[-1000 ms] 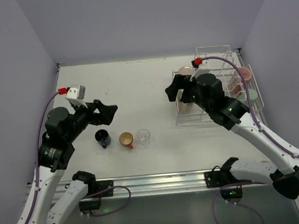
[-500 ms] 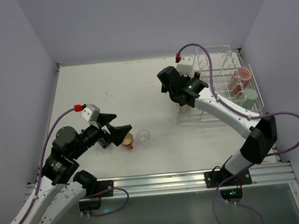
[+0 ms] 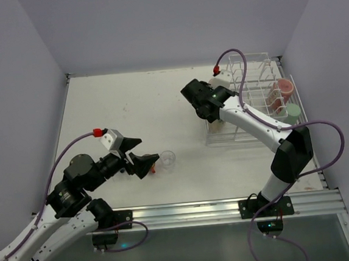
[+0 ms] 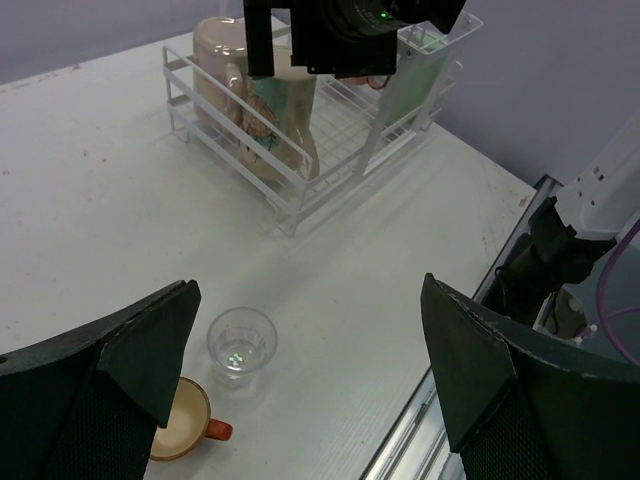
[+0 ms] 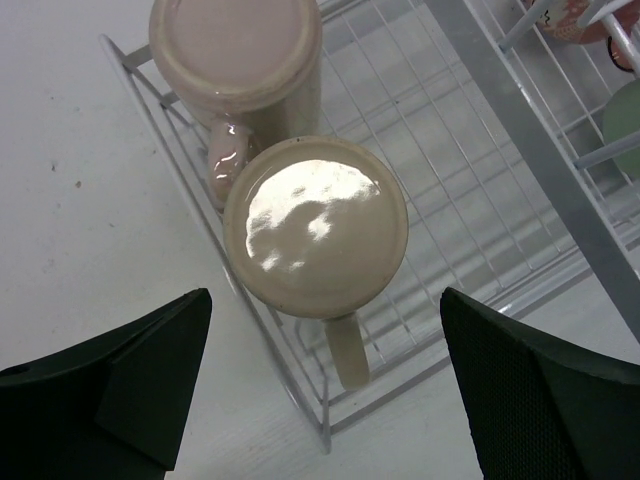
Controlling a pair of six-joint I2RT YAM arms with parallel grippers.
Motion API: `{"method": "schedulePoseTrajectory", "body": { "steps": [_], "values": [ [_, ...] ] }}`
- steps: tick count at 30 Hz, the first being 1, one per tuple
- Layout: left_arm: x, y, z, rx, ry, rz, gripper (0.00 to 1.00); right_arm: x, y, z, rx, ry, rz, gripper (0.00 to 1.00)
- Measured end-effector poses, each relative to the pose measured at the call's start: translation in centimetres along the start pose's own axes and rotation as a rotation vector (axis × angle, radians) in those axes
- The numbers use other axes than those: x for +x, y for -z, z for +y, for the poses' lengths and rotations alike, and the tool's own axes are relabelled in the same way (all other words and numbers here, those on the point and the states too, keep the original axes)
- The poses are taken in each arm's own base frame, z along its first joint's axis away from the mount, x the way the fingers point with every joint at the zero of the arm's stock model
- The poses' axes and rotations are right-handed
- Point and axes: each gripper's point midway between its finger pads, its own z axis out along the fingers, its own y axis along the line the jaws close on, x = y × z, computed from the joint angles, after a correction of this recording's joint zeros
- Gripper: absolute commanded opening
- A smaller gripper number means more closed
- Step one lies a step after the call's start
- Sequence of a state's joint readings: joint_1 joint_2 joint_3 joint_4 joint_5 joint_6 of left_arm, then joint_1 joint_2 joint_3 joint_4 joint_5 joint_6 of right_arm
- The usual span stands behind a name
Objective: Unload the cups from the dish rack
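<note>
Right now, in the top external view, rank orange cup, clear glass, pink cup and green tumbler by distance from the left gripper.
From the left gripper:
1. Orange cup, beside its fingers, partly hidden.
2. Clear glass, just right of that cup.
3. Pink cup and green tumbler, both at the dish rack's right end: too close to call.

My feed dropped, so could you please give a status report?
Left tool open near clear glass. Right tool open above inverted beige mug in dish rack. Nothing blocking.
</note>
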State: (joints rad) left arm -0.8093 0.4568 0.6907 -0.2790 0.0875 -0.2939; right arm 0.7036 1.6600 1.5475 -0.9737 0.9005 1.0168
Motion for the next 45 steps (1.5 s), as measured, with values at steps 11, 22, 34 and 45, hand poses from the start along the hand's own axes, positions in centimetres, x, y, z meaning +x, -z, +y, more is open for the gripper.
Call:
{"method": "schedulePoseTrajectory", "body": {
  "steps": [11,22,34,45],
  "values": [
    [1.2,0.0,-1.2,0.032,-0.005,0.047,1.00,0.5,-2.7,-0.6,0.077,-0.065,0.018,0.99],
    [1.4,-0.1,-1.0,0.017,-0.007,0.053,1.00,0.1,-4.8,0.4,0.069,-0.066,0.011,0.99],
    [1.5,-0.3,-0.6,-0.003,-0.007,0.056,1.00,0.5,-5.7,0.6,0.071,-0.038,0.018,0.75],
    [1.5,-0.3,-0.3,-0.018,-0.008,0.053,1.00,0.3,-5.3,0.9,0.049,-0.020,0.010,0.44]
  ]
}}
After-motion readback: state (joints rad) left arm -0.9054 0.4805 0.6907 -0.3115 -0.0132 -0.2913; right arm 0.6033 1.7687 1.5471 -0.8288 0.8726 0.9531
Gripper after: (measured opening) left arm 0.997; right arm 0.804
